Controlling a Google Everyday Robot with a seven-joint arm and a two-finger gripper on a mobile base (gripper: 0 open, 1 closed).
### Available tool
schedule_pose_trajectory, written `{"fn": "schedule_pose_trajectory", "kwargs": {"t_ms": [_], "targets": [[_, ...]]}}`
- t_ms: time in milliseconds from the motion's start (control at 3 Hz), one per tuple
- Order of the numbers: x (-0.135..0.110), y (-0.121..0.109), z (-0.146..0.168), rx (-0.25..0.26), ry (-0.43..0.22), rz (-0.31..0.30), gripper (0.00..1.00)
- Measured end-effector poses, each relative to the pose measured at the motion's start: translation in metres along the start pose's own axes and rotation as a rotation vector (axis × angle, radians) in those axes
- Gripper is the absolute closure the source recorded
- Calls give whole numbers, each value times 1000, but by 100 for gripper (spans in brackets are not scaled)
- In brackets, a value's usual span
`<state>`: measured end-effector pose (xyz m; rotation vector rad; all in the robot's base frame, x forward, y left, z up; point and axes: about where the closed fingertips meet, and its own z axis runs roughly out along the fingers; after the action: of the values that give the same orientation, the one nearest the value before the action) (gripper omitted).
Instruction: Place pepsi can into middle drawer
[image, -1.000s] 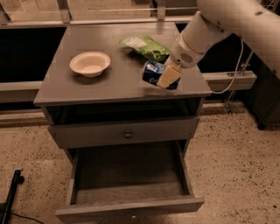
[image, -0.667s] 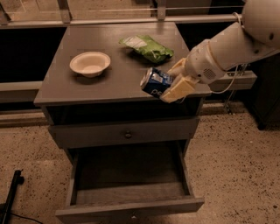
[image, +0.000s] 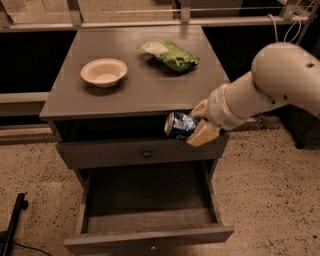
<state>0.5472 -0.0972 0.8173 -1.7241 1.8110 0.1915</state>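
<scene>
The pepsi can (image: 179, 125), lowered below the tabletop (image: 140, 90), lies horizontal, pinched by end effector (image: 196, 122).

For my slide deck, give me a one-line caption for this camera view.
Gripper holds the pepsi can on its side at the cabinet front, above the open middle drawer.

A white bowl (image: 103, 72) sits upper left on the grey worktop (image: 145, 92), well apart from a crinkled green snack bag (image: 170, 54) at upper centre. Below them, a closed drawer face (image: 110, 155) shows a small round knob (image: 146, 153). The pincer (image: 197, 125) hangs at centre right.
</scene>
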Motion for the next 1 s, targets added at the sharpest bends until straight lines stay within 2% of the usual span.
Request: {"fn": "schedule_pose_trajectory", "kwargs": {"t_ms": [333,667,1000], "targets": [[56,42,61,-16,65,18,100],[69,72,79,-63,88,13,100],[86,70,91,-78,148,39,100]]}}
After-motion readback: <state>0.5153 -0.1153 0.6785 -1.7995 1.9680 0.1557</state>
